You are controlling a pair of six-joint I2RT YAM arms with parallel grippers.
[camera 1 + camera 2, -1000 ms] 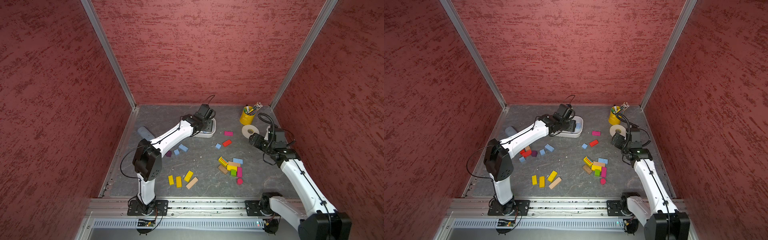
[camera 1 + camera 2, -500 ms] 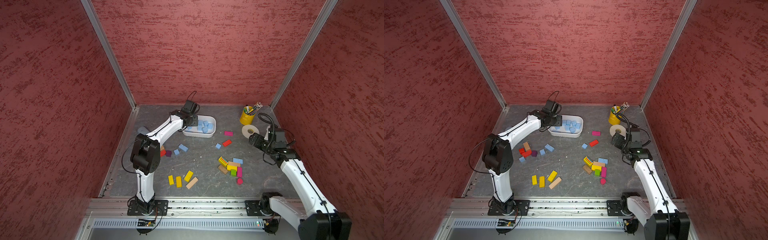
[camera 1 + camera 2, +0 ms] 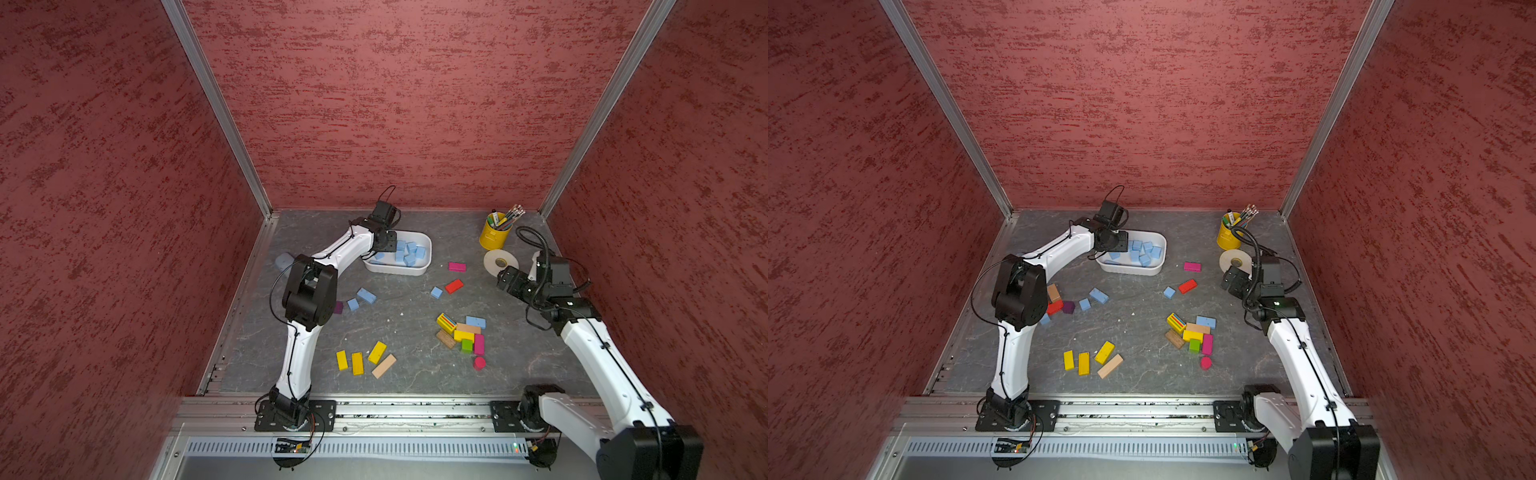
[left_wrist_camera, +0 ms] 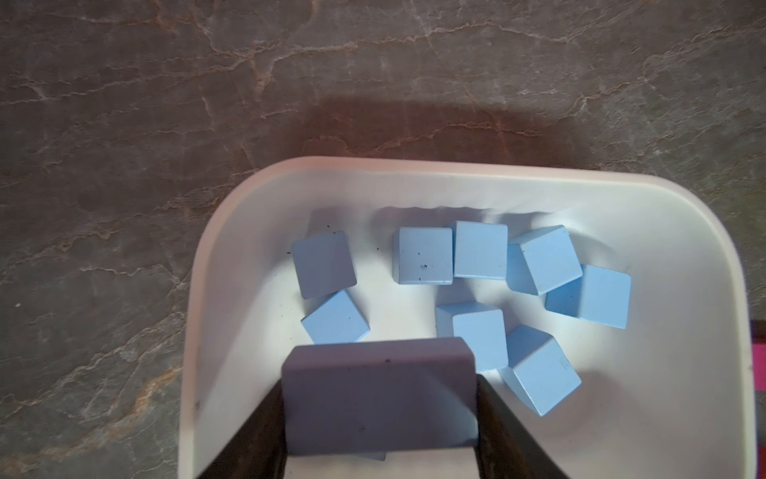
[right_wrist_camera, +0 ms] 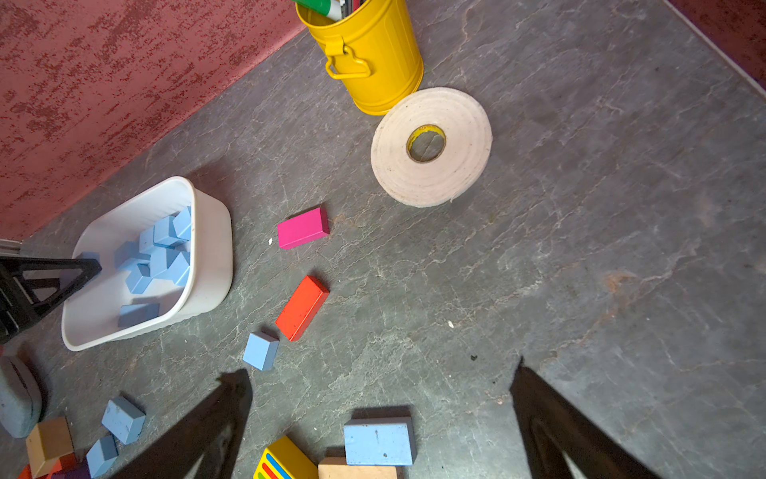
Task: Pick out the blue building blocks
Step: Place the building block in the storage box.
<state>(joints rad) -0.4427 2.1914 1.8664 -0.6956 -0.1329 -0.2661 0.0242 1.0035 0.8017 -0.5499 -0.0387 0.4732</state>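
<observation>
The left jaws were clamped on a flat blue brick (image 4: pixel 379 398), pinched from both sides and hanging well above the floor of the white tub (image 4: pixel 414 170). Past the jaws' tips and lower, eight blue cubes (image 4: pixel 422 257) lay in the tub, several touching one another. A sliver of another blue piece showed beneath the gripped one. The right jaws stood wide apart and empty above the surface (image 5: pixel 580 249). Between them, close in, lay a loose blue brick (image 5: pixel 379 441) against a plain wood block (image 5: pixel 358 470). Farther ahead of them sat a loose blue cube (image 5: pixel 260 350), just beside a red brick (image 5: pixel 301 307).
</observation>
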